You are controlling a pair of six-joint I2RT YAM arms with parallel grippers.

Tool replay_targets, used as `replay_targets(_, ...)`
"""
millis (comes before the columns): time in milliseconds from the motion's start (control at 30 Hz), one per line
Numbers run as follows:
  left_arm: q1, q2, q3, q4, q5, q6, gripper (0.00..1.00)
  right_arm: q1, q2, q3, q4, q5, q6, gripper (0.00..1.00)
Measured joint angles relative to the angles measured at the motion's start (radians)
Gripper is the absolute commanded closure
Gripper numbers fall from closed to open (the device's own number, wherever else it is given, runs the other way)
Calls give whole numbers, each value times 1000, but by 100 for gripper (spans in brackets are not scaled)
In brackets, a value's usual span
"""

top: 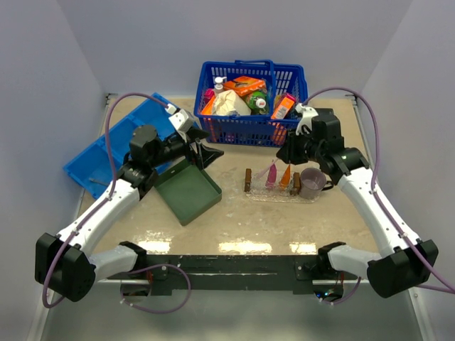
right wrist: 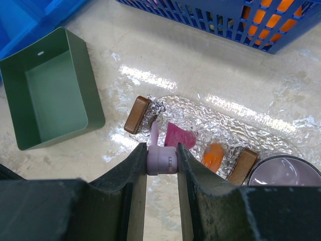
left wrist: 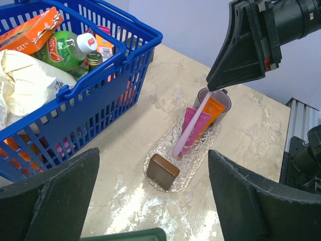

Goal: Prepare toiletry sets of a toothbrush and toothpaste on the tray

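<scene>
Above the tray (right wrist: 281, 143), the right gripper (left wrist: 214, 84) pinched one pink toothbrush (left wrist: 190, 128) by its top. The long axis slanted down toward the tray, its tip perhaps touching. Two toothpaste tubes, pink (right wrist: 179, 136) and orange (right wrist: 213, 155), stood on the tray. The left gripper (top: 208, 153) hung wide and empty, farther from the tray.

Right of centre in the top view, the clear tray (top: 264, 195) with brown wooden end handles lies flat. A pink toothpaste tube (left wrist: 202, 123) and an orange toothpaste tube (left wrist: 216, 108) stand side by side on it. A pink toothbrush (left wrist: 192, 124) slants up from the tray, its top end pinched in the right gripper (right wrist: 161, 148).
</scene>
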Motion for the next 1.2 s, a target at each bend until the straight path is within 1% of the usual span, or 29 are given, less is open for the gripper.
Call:
replay_targets(500,0,0,0,-1,-9,1,7,28,32,-29,53,5,14,88)
replay_targets(1200,0,0,0,-1,-10,1,7,69,50,-91,113,55,48,87)
